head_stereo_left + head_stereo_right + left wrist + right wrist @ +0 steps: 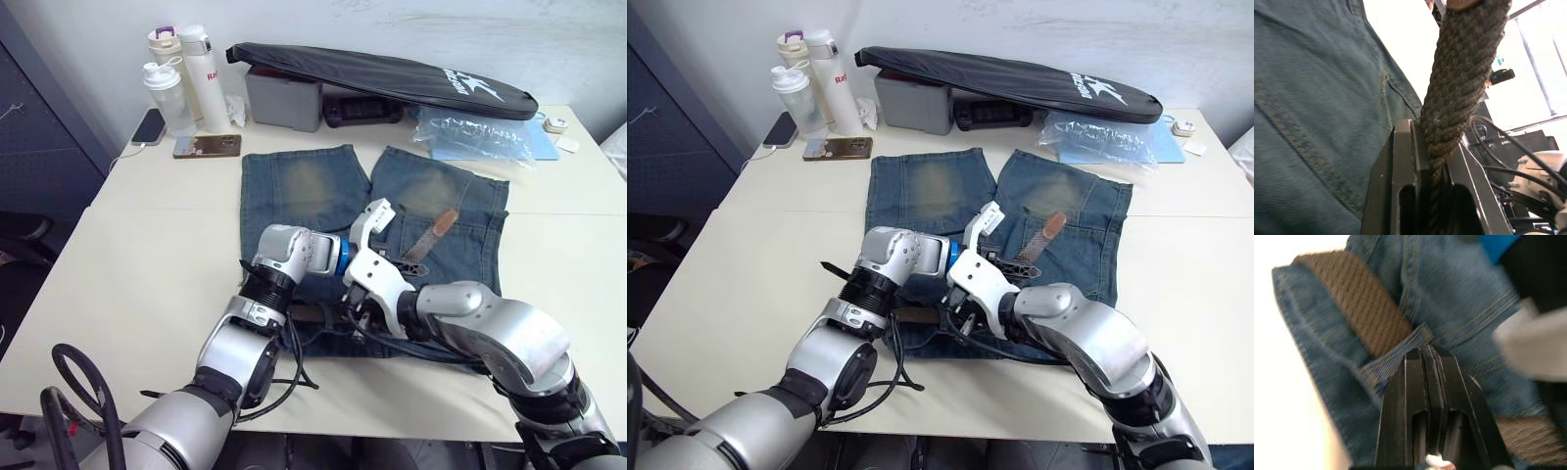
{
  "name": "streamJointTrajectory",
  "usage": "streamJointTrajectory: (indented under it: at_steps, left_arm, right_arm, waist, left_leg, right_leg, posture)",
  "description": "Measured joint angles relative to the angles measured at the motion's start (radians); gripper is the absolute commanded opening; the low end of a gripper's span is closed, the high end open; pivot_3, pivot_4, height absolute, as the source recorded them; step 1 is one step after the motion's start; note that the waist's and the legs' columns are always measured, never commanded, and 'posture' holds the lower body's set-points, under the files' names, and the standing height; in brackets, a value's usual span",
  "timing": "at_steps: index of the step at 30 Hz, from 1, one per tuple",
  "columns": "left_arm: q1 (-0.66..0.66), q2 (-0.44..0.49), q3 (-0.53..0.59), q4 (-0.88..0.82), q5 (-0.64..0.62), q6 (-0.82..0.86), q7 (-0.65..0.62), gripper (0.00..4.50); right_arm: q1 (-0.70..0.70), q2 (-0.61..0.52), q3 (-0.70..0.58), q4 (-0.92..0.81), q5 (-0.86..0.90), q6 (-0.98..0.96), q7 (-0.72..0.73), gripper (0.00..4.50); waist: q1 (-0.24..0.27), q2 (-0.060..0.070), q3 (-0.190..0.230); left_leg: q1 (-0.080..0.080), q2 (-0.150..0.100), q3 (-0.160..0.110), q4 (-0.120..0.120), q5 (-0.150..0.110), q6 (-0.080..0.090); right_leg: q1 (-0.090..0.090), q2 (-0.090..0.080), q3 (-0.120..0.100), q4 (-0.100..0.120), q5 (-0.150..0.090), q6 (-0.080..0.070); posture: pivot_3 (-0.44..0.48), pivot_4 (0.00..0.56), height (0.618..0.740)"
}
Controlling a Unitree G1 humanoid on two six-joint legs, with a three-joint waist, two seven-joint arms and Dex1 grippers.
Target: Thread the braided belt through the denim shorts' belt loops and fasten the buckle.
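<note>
- The denim shorts [392, 206] are spread flat in the middle of the counter [147, 264], legs toward the far edge and waistband toward the near edge, presumably so that the belt loops are within reach of both arms.
- The braided belt [431, 235] is seen lying partly across the shorts' right leg, its tan tip pointing toward the far edge; a further stretch is visible under a belt loop [1400, 352] in the right wrist view, so the threading is judged to be under way.
- The left gripper [1430, 171] is closed narrowly on the braided belt, the strap being pinched between its fingers and rising out of them, probably so that it can be pulled or fed along the waistband.
- The right gripper [1425, 362] is held at the waistband with its fingers nearly together, their tips at the edge of the belt loop; nothing appears to be nipped. The loop seems to be neither steadied nor lifted.
- The buckle cannot be made out.
- Along the far edge of the counter are set bottles [181, 83], a phone [207, 146], a black bag [382, 73] and a plastic pouch [470, 132], all well apart from the work.
</note>
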Motion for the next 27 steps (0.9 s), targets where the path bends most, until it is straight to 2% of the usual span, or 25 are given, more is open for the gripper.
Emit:
streamJointTrajectory:
  at_steps: [5, 14, 18, 22, 27]
  left_arm:
    - [-0.002, 0.004, -0.001, 0.011, 0.000, -0.009, 0.000, 0.00]
    - [-0.010, 0.015, -0.001, 0.030, 0.001, -0.019, 0.000, 0.00]
    - [-0.010, 0.014, -0.001, 0.030, 0.002, -0.017, 0.004, 0.00]
    - [0.001, 0.013, -0.011, 0.032, 0.016, -0.010, 0.032, 0.00]
    - [0.028, -0.011, -0.042, 0.031, 0.018, -0.001, 0.054, 0.00]
  right_arm:
    - [-0.026, -0.075, 0.074, -0.003, -0.020, -0.007, -0.006, 0.03]
    - [0.033, -0.088, 0.063, -0.038, -0.010, 0.035, -0.013, 0.03]
    - [0.121, -0.024, -0.011, -0.037, -0.004, 0.041, -0.036, 0.03]
    - [0.312, 0.140, -0.150, -0.030, 0.042, -0.013, -0.051, 0.03]
    - [0.414, 0.153, -0.216, -0.053, 0.108, -0.035, -0.032, 0.03]
  waist:
    - [0.000, 0.001, 0.000]
    - [0.003, 0.001, -0.001]
    - [0.003, 0.000, -0.001]
    - [0.000, 0.000, -0.002]
    - [-0.002, 0.000, -0.001]
  left_leg:
    - [0.000, 0.000, 0.000, 0.001, 0.000, 0.000]
    - [0.000, -0.001, -0.001, 0.001, 0.000, 0.000]
    - [0.000, -0.001, -0.001, 0.001, 0.000, 0.000]
    - [0.000, -0.001, -0.001, 0.000, 0.000, 0.000]
    - [0.000, -0.001, 0.000, -0.001, 0.000, 0.000]
  right_leg:
    - [0.000, 0.000, 0.000, 0.000, 0.000, 0.000]
    - [0.001, -0.001, 0.000, 0.001, 0.000, 0.000]
    - [0.002, -0.001, 0.000, 0.001, 0.000, 0.000]
    - [0.001, 0.000, 0.000, 0.005, 0.000, 0.000]
    - [0.001, 0.000, 0.000, 0.005, 0.000, 0.000]
  posture:
    - [0.000, 0.150, 0.740]
    - [0.000, 0.150, 0.740]
    - [0.000, 0.150, 0.740]
    - [0.000, 0.150, 0.740]
    - [0.000, 0.150, 0.740]
